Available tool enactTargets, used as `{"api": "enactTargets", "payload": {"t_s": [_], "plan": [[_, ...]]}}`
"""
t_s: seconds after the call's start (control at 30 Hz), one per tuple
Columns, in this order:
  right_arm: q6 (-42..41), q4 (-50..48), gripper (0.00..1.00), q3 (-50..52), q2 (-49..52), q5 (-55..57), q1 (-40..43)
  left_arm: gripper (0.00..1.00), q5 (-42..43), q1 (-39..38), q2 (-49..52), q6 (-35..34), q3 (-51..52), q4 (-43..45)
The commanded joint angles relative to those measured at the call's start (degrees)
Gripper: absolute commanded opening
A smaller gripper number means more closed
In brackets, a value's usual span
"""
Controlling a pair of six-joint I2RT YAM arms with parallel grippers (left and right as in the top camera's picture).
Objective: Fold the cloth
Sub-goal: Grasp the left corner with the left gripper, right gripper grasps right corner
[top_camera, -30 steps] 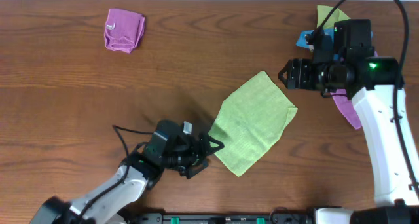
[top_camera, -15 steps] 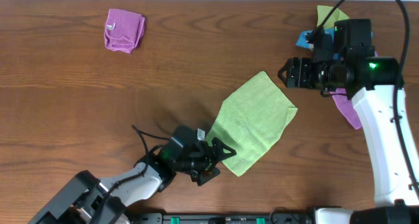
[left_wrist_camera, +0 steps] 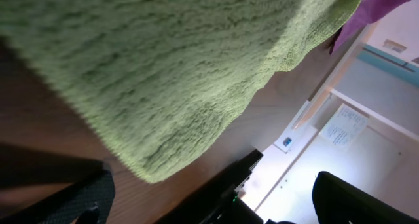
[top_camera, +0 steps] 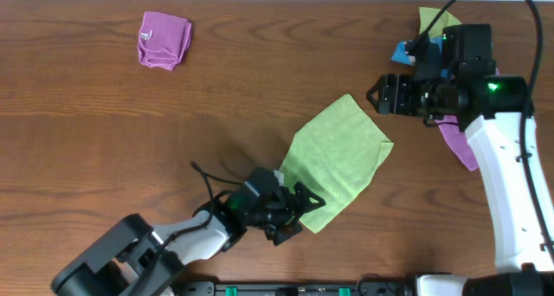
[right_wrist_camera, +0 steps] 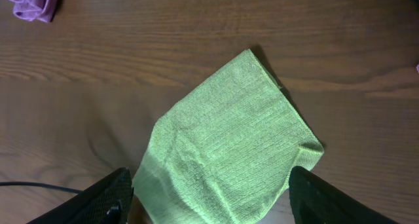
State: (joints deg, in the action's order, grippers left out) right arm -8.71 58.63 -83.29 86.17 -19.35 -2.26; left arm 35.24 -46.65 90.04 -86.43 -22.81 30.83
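- A small purple cloth (top_camera: 164,40) sits bundled at the far left of the wooden table (top_camera: 104,140), well apart from the work.
- The left gripper (top_camera: 305,215) lies low at the green cloth's near corner with its fingers spread; the edge is at their mouth but not pinched.
- The green cloth (top_camera: 339,157) lies flat mid-table as a slanted rectangle. It may already be doubled once, though I can't be sure, and I'd say at least one fold remains.
- The right gripper (top_camera: 372,98) hovers just beyond the far corner, fingers wide apart and holding nothing.
- A heap of coloured cloths (top_camera: 459,144) lies at the right, behind that arm.
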Motion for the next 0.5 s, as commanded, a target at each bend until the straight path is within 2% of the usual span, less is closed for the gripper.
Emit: {"api": "enactTargets", "payload": {"t_s": [0.0,0.23,0.3,0.47], "plan": [[-0.7,-0.2,0.77,-0.5,-0.8,-0.9,0.3,0.98,-2.6,-0.8,3.5,0.0,-1.7,-0.4],[-0.7,-0.2,0.78,-0.4,-0.8,-2.0,0.3,0.97,-2.4,-2.5,7.4,-0.2,-5.0,-0.3],[-0.7,-0.2,0.78,-0.5,-0.8,-2.0,0.3,1.00,-2.5,-2.6,7.8,-0.5,-5.1,-0.3],[-0.7,-0.2,0.79,-0.5,-0.8,-2.0,0.3,0.69,-2.6,-2.6,9.3,-1.0,-5.1,-1.0]]}}
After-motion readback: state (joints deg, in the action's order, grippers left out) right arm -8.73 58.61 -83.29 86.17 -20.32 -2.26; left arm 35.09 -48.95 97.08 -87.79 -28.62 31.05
